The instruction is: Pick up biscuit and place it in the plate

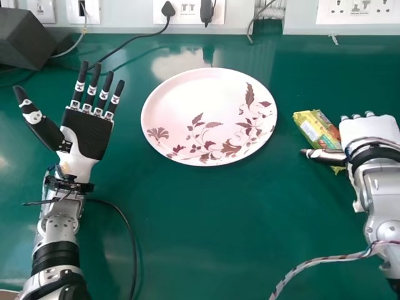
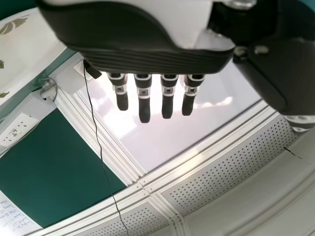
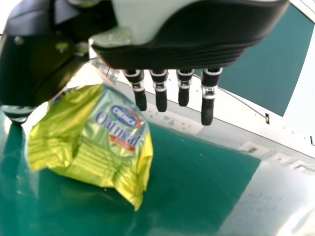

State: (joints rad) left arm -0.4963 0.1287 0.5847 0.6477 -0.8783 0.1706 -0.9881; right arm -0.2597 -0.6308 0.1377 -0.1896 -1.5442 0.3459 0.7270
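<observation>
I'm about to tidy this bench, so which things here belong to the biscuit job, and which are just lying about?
For the job:
biscuit packet, beside the right hand
flowered plate

Just lying about:
black box, far left
black plug and its cable

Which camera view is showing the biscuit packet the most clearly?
The right wrist view: the biscuit packet is large there, its printed side facing the camera. The head view shows it smaller, partly covered by the right hand.
</observation>
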